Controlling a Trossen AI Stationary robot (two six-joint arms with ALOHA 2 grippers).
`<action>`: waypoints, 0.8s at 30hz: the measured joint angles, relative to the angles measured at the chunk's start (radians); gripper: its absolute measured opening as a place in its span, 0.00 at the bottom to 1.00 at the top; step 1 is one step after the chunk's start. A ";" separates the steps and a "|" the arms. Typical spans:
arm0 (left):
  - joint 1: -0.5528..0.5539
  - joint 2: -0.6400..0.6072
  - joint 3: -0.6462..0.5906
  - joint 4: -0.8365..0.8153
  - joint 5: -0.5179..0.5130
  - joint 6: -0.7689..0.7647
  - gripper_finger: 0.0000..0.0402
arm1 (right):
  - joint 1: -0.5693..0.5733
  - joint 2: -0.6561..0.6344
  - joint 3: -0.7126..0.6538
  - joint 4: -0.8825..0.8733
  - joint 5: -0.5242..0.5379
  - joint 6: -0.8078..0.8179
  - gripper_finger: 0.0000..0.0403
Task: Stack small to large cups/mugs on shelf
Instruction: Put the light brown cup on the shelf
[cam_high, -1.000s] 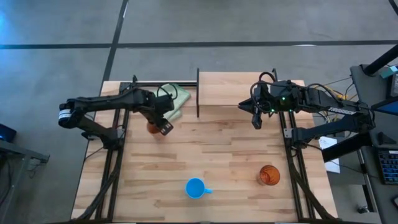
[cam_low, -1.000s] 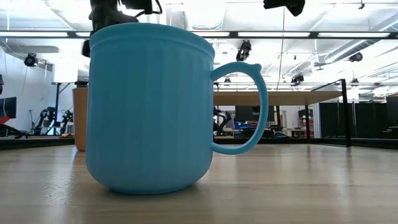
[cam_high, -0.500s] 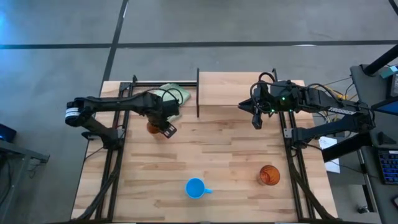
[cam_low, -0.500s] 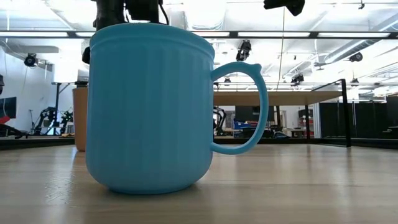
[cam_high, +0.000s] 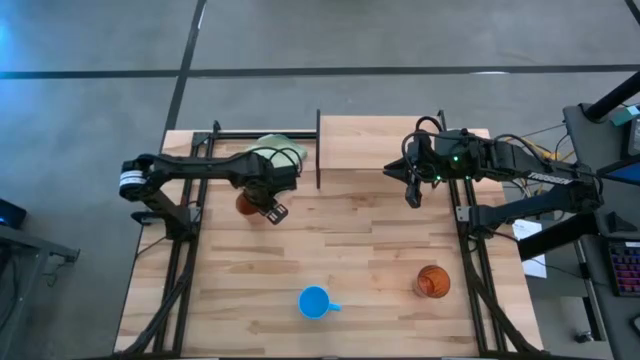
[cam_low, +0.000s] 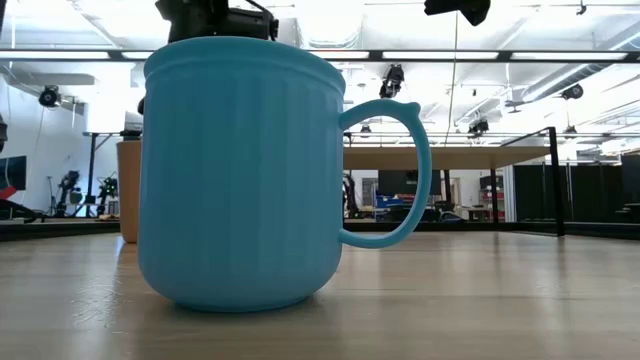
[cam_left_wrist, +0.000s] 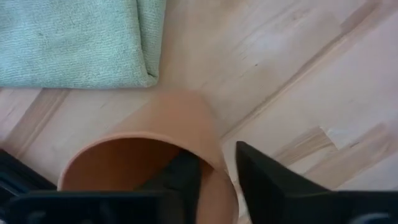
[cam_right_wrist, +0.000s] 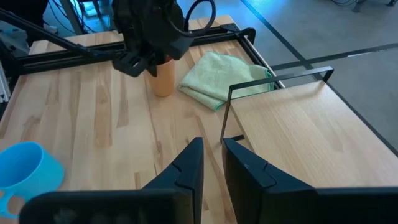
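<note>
The small light-orange cup (cam_high: 246, 204) stands on the table near the green cloth, and also shows in the right wrist view (cam_right_wrist: 163, 78). My left gripper (cam_high: 272, 210) is over it, shut on its rim (cam_left_wrist: 217, 163). The blue handled mug (cam_high: 315, 302) stands upright near the table's near edge and fills the low view (cam_low: 240, 175). The textured orange-red cup (cam_high: 432, 282) stands near the right side. My right gripper (cam_high: 412, 195) hovers shut by the near edge of the light-wood shelf (cam_high: 400, 143), touching nothing. My left gripper pinches the small cup's wall at the rim (cam_left_wrist: 214, 146), on the side away from the cloth. One finger (cam_left_wrist: 183, 177) is inside the cup and the other (cam_left_wrist: 264, 177) is outside. The fingers come from above, pointing down. The cup stands upright with its base on the table (cam_low: 128, 190).
A pale green folded cloth (cam_high: 283, 158) lies at the far edge, left of the shelf's black upright frame (cam_high: 318, 150). Black rails run along both table sides. Bare planks lie between the small cup, the mug and the orange-red cup.
My left arm has lowered its gripper head over the small cup. The cup has stayed where it was.
</note>
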 joint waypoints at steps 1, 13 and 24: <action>0.000 -0.002 0.000 -0.004 0.002 0.001 0.12 | 0.000 0.000 0.000 0.000 0.000 0.000 0.13; -0.045 -0.022 0.419 -0.303 -0.001 0.052 0.00 | 0.000 0.000 0.000 0.000 0.000 0.000 0.13; -0.065 0.001 0.921 -0.138 -0.277 0.417 0.00 | 0.000 0.000 0.000 0.006 0.011 -0.015 0.13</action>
